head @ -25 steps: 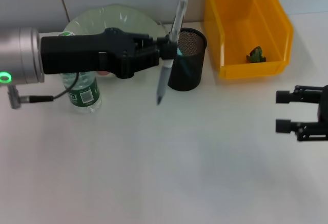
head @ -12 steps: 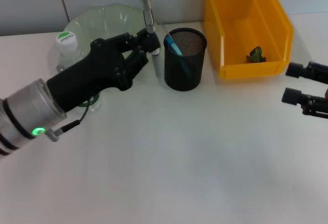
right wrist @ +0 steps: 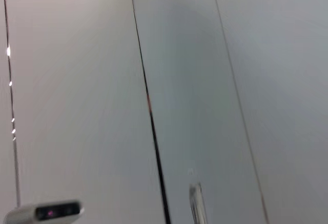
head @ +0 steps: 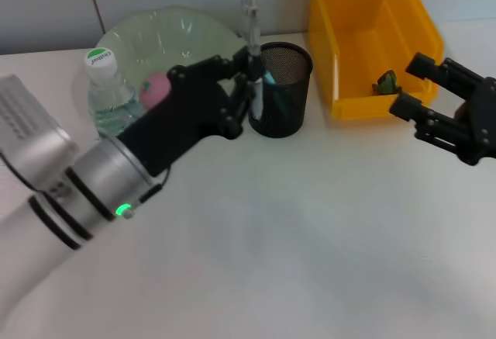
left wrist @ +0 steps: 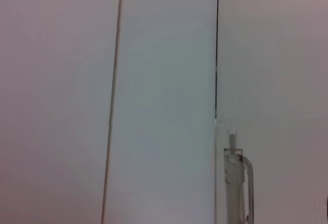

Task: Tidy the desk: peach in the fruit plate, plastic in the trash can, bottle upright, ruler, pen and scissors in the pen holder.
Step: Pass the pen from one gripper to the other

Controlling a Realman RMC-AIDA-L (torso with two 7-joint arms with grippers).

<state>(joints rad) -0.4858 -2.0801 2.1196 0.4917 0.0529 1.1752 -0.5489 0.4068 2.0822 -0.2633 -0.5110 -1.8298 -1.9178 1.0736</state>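
pen (head: 251, 32) upright at pen holder (head: 280, 91)

pen (head: 251, 21): clear, upright, at the pen holder's (head: 284, 98) nine o'clock rim
peach (head: 156, 88): pink, in green plate (head: 167, 32)
bottle (head: 108, 91): upright

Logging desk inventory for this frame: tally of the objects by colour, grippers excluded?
Green: 3: translucent green plate, green-capped plastic bottle, crumpled green plastic scrap
Black: 1: black mesh pen holder
Yellow: 1: yellow plastic bin
Pink: 1: pink peach
Clear: 1: clear pen in left gripper
Blue: 1: blue item in the holder
Total: 8
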